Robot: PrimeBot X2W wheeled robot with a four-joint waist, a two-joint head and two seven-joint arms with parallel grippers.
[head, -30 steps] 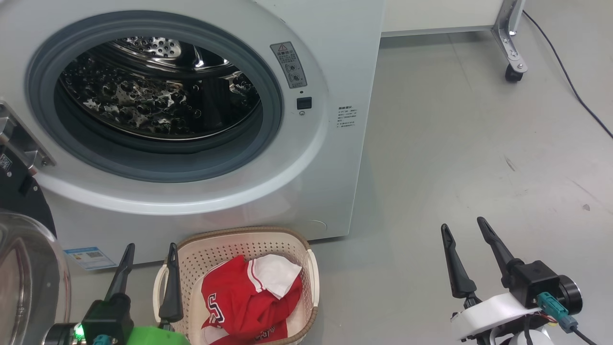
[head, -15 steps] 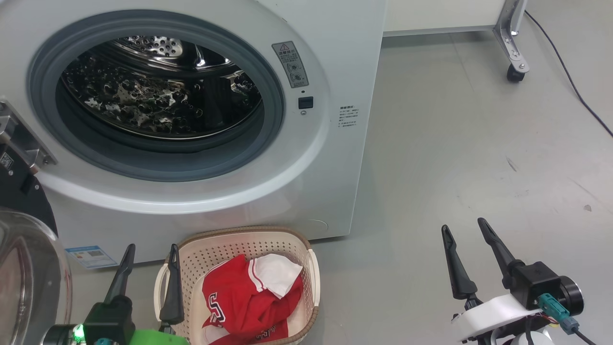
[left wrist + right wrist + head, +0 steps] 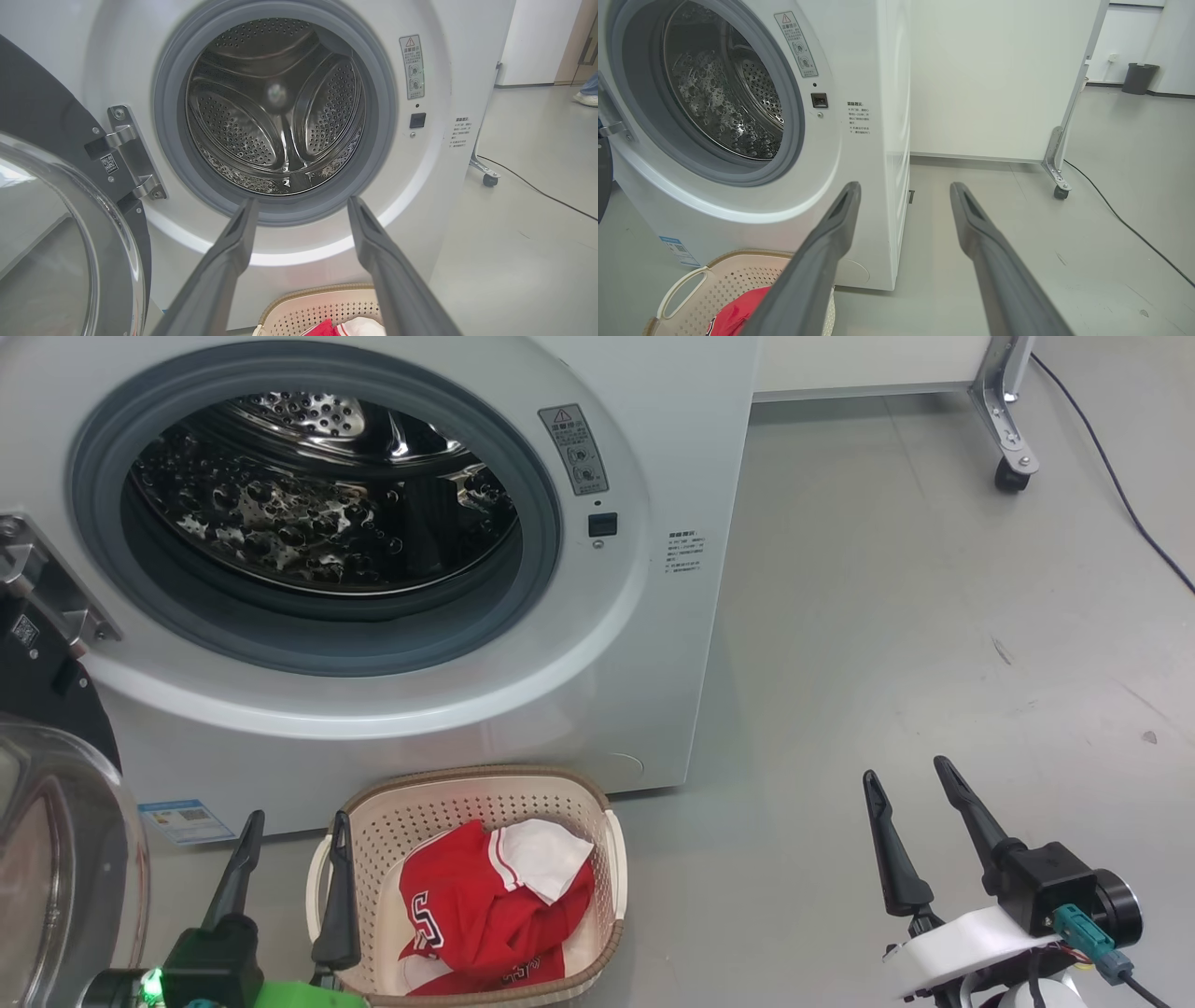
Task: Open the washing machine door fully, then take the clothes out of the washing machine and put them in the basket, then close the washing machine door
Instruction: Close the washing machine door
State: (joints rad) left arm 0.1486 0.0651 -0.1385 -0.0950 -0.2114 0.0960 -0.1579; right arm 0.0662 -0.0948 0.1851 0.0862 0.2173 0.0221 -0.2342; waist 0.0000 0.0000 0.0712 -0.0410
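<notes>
Washing machine: the white front-loading washing machine (image 3: 653,429) stands with its mouth uncovered, the steel perforated drum (image 3: 317,523) bare inside the grey rubber gasket (image 3: 308,649)
Door: the washing machine door (image 3: 56,859) is swung wide on its hinge at the robot's left, with the black rim and clear domed glass at the lower left edge of the head view
Clothes: the clothes (image 3: 476,905), red and white jersey garments with a plain white piece on top, lie heaped in the basket
Basket: the cream perforated basket (image 3: 420,812) with a brown rim sits on the grey floor (image 3: 887,616), just in front of the machine and below its opening
Left gripper: the left gripper (image 3: 297,815) has its fingers spread and holds nothing; it is in the air, back from and above the basket, pointing at the machine's front
Right gripper: the right gripper (image 3: 906,768) has its fingers apart and is empty, over bare floor well to the right of the basket
Background: a castor-wheeled frame leg (image 3: 1011,476) and a black cable (image 3: 1120,495) lie beyond
</notes>
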